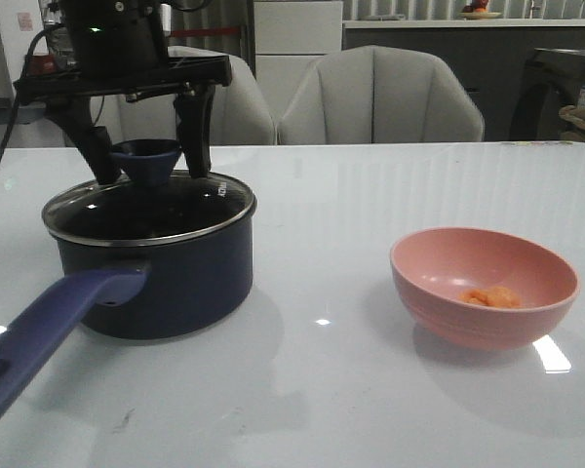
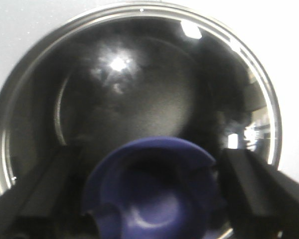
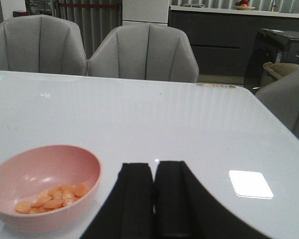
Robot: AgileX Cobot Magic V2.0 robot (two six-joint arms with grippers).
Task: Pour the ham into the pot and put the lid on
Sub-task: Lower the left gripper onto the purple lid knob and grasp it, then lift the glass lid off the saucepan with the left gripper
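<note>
Pot (image 1: 166, 273) sits left on the tabletop (image 1: 351, 390) with lid (image 1: 146, 210) on, left gripper (image 1: 148, 161) spread around its knob; ham (image 1: 492, 296) in right bowl (image 1: 483, 283); right gripper (image 3: 153, 199) closed, empty.

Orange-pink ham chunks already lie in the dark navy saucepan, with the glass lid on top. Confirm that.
Wrong: the orange-pink ham chunks lie in the pink round bowl, as the front view shows. The steel-rimmed glass lid does sit on the dark navy saucepan.

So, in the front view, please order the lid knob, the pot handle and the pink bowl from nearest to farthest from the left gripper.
1. Lid knob, between the left gripper's fingers.
2. Pot handle, below, toward the camera.
3. Pink bowl, far right.
</note>
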